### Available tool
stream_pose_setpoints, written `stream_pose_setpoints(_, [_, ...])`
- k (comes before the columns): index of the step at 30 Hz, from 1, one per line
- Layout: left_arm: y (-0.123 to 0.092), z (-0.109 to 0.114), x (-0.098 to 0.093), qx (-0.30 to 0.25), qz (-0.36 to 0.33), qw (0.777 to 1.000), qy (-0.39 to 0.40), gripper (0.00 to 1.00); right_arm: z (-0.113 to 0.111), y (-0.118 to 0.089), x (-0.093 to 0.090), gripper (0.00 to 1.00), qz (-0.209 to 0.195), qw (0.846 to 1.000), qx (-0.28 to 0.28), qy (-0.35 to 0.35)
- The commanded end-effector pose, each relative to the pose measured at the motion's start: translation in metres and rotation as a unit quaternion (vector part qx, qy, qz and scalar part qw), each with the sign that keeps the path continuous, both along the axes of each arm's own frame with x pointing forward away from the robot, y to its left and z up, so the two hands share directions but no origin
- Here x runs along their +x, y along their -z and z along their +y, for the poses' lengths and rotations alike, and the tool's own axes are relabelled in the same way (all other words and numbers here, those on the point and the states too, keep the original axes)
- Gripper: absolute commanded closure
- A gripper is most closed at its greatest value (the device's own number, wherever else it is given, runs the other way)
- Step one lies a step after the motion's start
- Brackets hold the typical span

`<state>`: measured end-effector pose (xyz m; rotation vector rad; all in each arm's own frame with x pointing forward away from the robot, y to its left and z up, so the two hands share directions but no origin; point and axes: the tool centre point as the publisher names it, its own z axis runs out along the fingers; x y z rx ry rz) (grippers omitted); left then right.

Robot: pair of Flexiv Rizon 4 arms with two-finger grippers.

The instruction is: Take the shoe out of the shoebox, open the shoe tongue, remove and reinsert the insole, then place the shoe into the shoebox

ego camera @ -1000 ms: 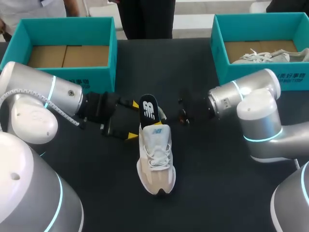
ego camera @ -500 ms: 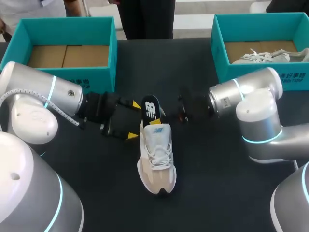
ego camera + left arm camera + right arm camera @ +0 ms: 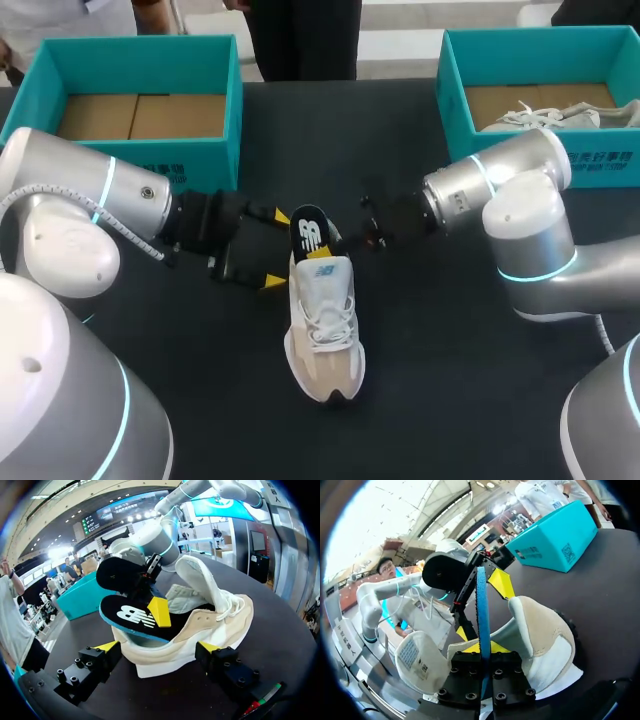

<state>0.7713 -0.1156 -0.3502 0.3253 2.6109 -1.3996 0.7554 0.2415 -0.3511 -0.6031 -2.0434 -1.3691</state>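
Note:
A beige and white shoe (image 3: 322,325) lies mid-table, toe toward the near edge. Its black insole (image 3: 311,232), blue-edged, sticks up out of the heel opening. My right gripper (image 3: 345,237) is shut on the insole's far end; in the right wrist view the insole (image 3: 481,610) stands edge-on, pinched in that gripper (image 3: 482,649). My left gripper (image 3: 277,250) is open, both yellow tips on the left side of the heel. In the left wrist view the shoe (image 3: 200,630) lies beyond the open fingers of the left gripper (image 3: 159,647), insole (image 3: 131,617) above it. The tongue (image 3: 417,660) is folded forward.
A teal shoebox (image 3: 190,160) with a bare cardboard floor stands at the far left. A second teal shoebox (image 3: 455,100) at the far right holds another pale shoe (image 3: 545,115). Both arms' grey bodies flank the shoe.
My right arm has shifted left and toward the far side, keeping hold of the insole, which has tipped slightly. The left arm has not moved.

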Motion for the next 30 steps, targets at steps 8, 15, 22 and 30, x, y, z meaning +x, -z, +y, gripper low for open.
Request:
stream_pose_setpoints(8, [0.000,0.000,-0.001,0.001,0.000,1.000,0.000,0.00,-0.004,0.004,-0.023,1.00,0.017,0.999,-0.015,0.023])
stream_pose_setpoints(15, [0.000,0.000,-0.001,0.001,0.000,1.000,0.000,0.00,-0.006,-0.008,-0.011,0.75,-0.006,0.999,-0.016,0.027])
stream_pose_setpoints(22, [0.000,0.000,-0.001,0.001,0.000,1.000,0.000,0.00,-0.004,-0.018,0.000,0.74,-0.023,0.999,-0.016,0.018])
stream_pose_setpoints(30, [0.000,0.000,-0.001,0.001,0.000,1.000,0.000,0.00,-0.004,-0.018,0.010,0.81,-0.030,0.999,-0.015,0.009])
